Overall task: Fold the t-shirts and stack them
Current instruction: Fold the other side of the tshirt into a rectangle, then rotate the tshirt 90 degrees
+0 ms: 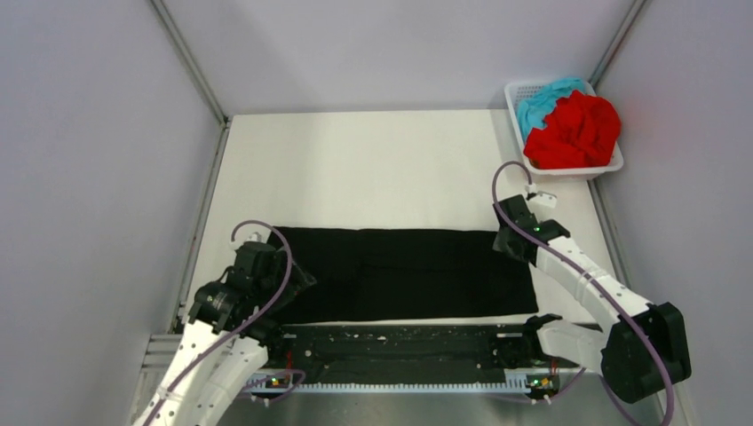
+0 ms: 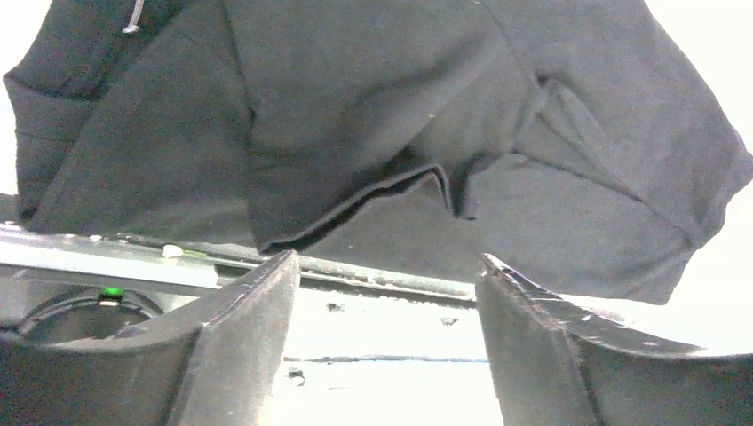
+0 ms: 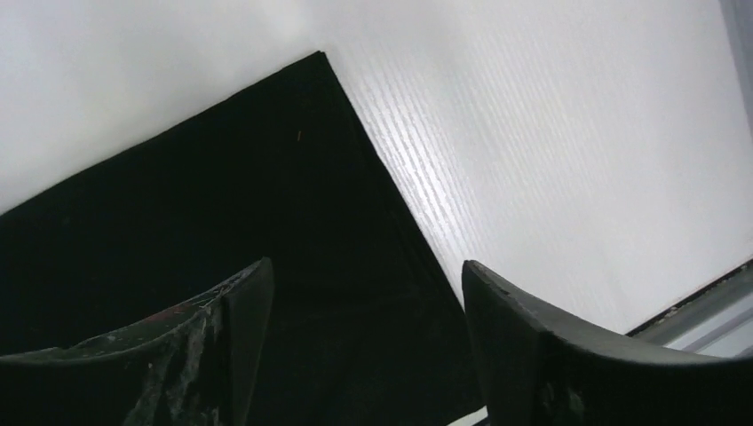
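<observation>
The black t-shirt [image 1: 408, 271] lies flat on the white bench [image 1: 373, 169] as a wide, low rectangle, its long side running left to right just beyond the dark rail at the arms' bases. The red t-shirt [image 1: 577, 131] and the teal-blue t-shirt [image 1: 542, 98] sit bunched together in the white mesh basket [image 1: 573, 171] at the far right corner of the bench, the red one in front, well apart from the black one.

The left claw [image 1: 289, 280] is at the black shirt's left end. In the left wrist view its fingers [image 2: 240, 346] stand wide apart with nothing between them, and the black shirt [image 2: 373, 115] lies just ahead, showing a sleeve and a doubled hem edge.

The right claw [image 1: 508, 241] is at the shirt's far right corner. In the right wrist view the claw [image 3: 364, 271] is also spread open and empty: the left finger [image 3: 213, 346] is over the black cloth [image 3: 222, 222], the other is over bare bench, and the shirt's right edge runs between them. The fingertips do not touch the cloth.

The left arm rises from its base at the near left, elbow bent, wrist leaning in toward the shirt. The right arm stretches from the near right, slanting away and leftward to the corner.
</observation>
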`<state>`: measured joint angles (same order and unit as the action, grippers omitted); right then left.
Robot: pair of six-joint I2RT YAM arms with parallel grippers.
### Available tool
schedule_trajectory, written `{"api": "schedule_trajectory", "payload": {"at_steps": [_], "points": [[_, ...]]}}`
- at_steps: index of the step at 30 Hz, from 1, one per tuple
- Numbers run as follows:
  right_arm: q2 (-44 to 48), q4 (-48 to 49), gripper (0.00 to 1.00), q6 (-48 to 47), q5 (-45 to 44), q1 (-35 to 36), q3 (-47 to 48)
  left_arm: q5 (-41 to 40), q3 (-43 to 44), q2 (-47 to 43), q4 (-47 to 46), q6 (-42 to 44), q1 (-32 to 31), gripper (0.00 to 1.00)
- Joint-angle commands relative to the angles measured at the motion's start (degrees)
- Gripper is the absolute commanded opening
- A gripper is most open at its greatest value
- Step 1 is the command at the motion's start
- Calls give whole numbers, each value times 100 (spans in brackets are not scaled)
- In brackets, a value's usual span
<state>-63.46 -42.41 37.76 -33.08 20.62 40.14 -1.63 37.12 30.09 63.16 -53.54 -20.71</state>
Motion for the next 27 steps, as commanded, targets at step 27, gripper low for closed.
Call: {"api": "schedule_trajectory", "payload": {"at_steps": [27], "points": [[-1085,2606,99,-595,2408,35,-356,2045,-1042,2694,-3000,593,-98,99]]}}
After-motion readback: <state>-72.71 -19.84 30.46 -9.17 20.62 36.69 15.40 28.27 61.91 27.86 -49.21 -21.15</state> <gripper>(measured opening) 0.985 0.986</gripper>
